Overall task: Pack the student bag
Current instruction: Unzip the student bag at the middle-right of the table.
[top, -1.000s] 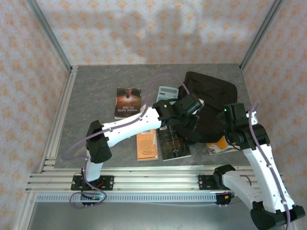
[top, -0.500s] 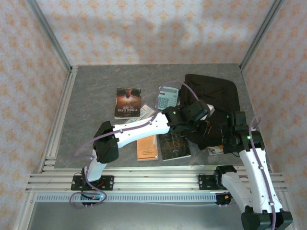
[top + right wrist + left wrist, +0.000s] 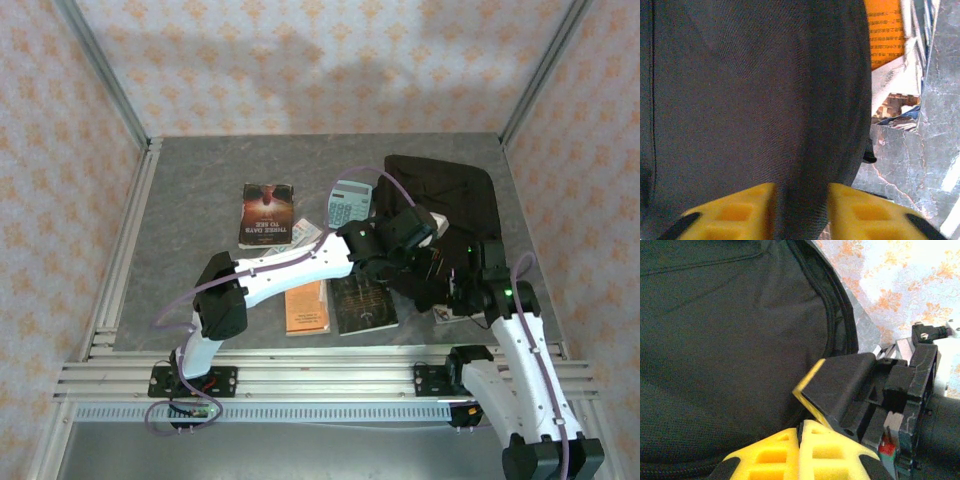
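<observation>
The grey, stone-patterned table (image 3: 200, 190) carries several flat things. A dark book with a red cover picture (image 3: 265, 214) lies towards the left. A pale calculator (image 3: 350, 203) sits right of it, just beside the student bag (image 3: 450, 200), which sprawls across the far right part. Nearer the front edge, an orange book (image 3: 307, 306) and a dark book (image 3: 362, 303) lie side by side. Another orange-covered book (image 3: 887, 35) lies partly under the bag's near edge.

Fold of black bag (image 3: 750, 90) not yet pinched between right gripper (image 3: 800, 200) yellow fingers (image 3: 735, 212). Orange book (image 3: 885, 30) upper right; grey table (image 3: 935, 140) beside.
</observation>
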`<state>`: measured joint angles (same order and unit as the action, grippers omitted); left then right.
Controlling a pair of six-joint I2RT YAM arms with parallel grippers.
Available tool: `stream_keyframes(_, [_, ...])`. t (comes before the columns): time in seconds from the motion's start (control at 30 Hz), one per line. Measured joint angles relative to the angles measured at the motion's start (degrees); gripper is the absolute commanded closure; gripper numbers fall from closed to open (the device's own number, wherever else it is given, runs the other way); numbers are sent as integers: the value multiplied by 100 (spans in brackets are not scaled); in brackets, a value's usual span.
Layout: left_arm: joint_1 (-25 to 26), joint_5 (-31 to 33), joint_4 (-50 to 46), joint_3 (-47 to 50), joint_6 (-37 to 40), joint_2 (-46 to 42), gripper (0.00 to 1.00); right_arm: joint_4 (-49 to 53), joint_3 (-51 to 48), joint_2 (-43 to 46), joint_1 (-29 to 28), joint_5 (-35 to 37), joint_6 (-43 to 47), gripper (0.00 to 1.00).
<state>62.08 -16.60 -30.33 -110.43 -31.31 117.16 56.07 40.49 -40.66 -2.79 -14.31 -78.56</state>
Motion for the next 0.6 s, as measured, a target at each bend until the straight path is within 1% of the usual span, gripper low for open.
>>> stream_keyframes(0.07, [-9,98,-37,2,79,0,100,9,0,0,0,81,63,89])
stream_keyframes(0.27, [-177,378,-267,173,240,-20,100,7,-94,-50,0,170,234,97])
stream_keyframes(0.47, [-466,404,-308,708,247,-236,100,2,-96,-92,-2,332,442,100])
stream_keyframes(0.6, [-673,516,-323,820,280,-442,100,2,-96,-129,-2,422,570,100])
